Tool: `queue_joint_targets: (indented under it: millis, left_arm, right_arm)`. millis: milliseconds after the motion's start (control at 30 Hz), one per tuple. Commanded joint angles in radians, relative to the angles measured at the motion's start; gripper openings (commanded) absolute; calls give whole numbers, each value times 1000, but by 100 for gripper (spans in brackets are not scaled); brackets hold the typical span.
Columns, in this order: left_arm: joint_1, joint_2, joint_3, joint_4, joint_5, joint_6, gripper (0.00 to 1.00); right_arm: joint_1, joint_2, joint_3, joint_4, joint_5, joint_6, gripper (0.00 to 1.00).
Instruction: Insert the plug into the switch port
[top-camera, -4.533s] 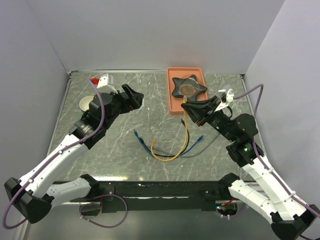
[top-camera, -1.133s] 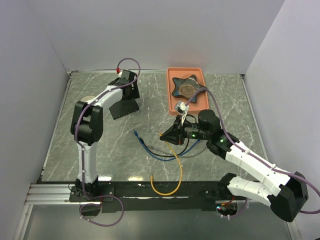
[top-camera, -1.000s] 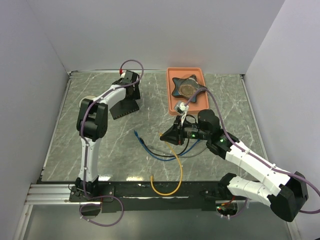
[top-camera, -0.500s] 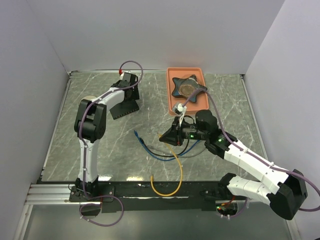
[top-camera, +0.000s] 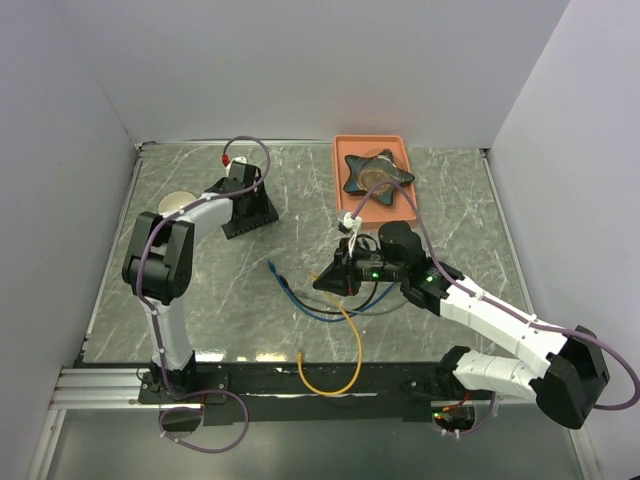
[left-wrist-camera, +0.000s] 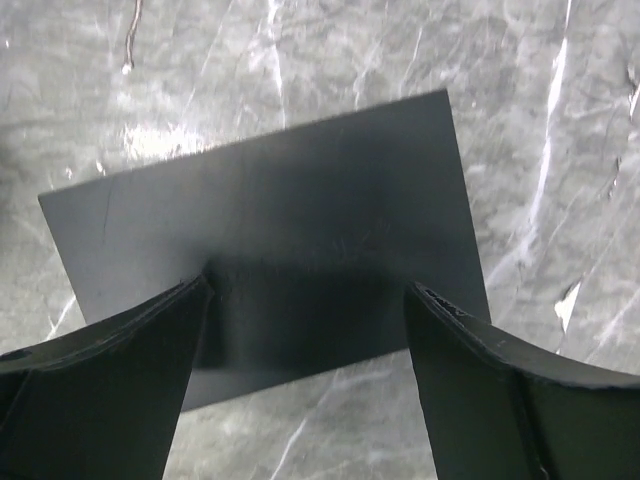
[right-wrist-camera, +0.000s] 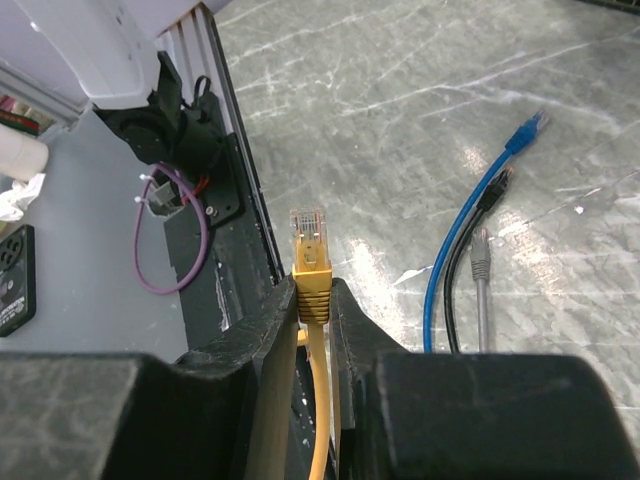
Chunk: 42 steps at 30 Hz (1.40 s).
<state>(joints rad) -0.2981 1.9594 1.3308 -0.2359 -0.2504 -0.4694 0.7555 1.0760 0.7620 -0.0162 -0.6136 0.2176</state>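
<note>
left gripper (left-wrist-camera: 308, 290): jaws wide apart, both fingers (left-wrist-camera: 120, 340) over the top face of the black box (left-wrist-camera: 270, 190). the box runs out past both fingers, so it is not clamped. whether the tips touch it cannot be told.

right gripper (right-wrist-camera: 312, 300): closed on the plug (right-wrist-camera: 310, 250), pinching its yellow boot just behind the clear tip.

plug: sticks out past the fingertips, long axis in line with the fingers. in the top view the right gripper (top-camera: 335, 278) aims it left, near mid-table, well apart from the box.

yellow cable (top-camera: 352, 330): trails from the right gripper to the near edge and loops over the black rail.

box (top-camera: 252, 215): flat on the far left part of the table, under the left gripper (top-camera: 243, 190), long edges skewed to the table edges. its ports cannot be made out.

table (top-camera: 200, 290): grey marbled top.

loose cables: blue (right-wrist-camera: 470, 240), black (right-wrist-camera: 497, 190) and grey (right-wrist-camera: 482, 260) lie side by side near mid-table, just beside the right gripper.

orange tray (top-camera: 340, 190): at the far edge, holding a dark star-shaped object (top-camera: 375, 175).

pale round item (top-camera: 178, 202): at the far left, partly hidden by the left arm.

walls (top-camera: 300, 70): plain white, on three sides.
</note>
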Motion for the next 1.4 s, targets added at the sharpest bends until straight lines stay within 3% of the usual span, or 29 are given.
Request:
queue_joint_targets:
  millis: [0,333,567,833,900,1033,1367]
  left_arm:
    - [-3,32,-50,-172,86,-48,86]
    - [-3,165,335,-318,-21,9,88]
    - [-3,312,504,-327,-62,37,87]
    - [-3,479,737,-443,-81,84,85]
    - [-1,492,720,-447,-72,89,82]
    - [4,452,610,-401,-41,77,65]
    - [4,305,317,-352,34,0,65]
  right_arm:
    - [13,13,60,21,9,-15,0]
    - [31,16,73,-8,23,-20,0]
    - [36,7,72,-31,44,-29,0]
    - [35,28,88,-41,48,-37,0]
    - [36,33,91,-45,46,-38,0]
    - [36,36,94,-42,49,-40,0]
    - [38,61,105,-48,40,-43,0]
